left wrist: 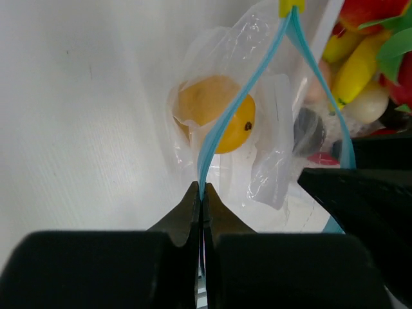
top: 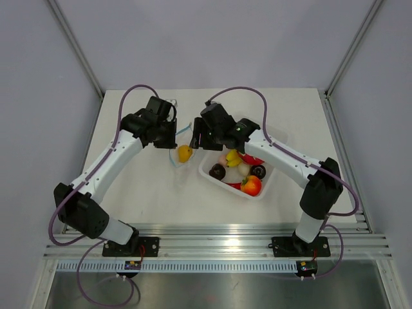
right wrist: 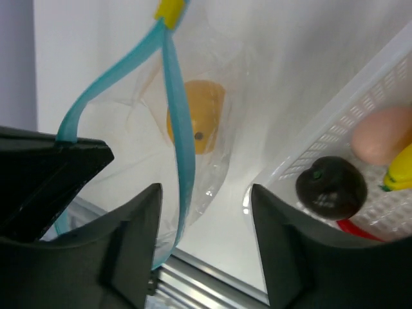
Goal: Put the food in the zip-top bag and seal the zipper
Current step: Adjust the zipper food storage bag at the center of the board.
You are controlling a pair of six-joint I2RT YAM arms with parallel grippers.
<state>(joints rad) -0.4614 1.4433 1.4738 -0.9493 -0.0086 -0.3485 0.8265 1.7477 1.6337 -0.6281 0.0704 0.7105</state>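
A white table (top: 148, 193) is seen from above, and both arms are stretched over it toward its middle: the left arm (top: 109, 161) from the near left, the right arm (top: 290, 158) from the near right. A white perforated tray (right wrist: 341, 125) is set on the table to the right of centre, under the right arm's forearm. The zip-top bag (left wrist: 273, 129) is held up between the two wrists, just left of the tray, with its clear body hanging down toward the table. One piece of the food, an orange fruit (left wrist: 193, 109), is seen inside the bag through the plastic. The rest of the food is kept in the tray: a red-orange piece (top: 251, 186) at its near end, a dark brown fruit (right wrist: 331, 187), a pink piece (right wrist: 380, 135) and a yellow piece (right wrist: 399, 170). The zipper (left wrist: 248, 90) is spread apart into two blue strips that meet at a yellow slider tab (right wrist: 170, 9). One strip is pinched by the left gripper (left wrist: 201, 190), whose fingers are pressed together on it. The right gripper (right wrist: 205, 193) is held with its fingers parted; the other strip is passed between them, just beside one finger, and is not clamped.
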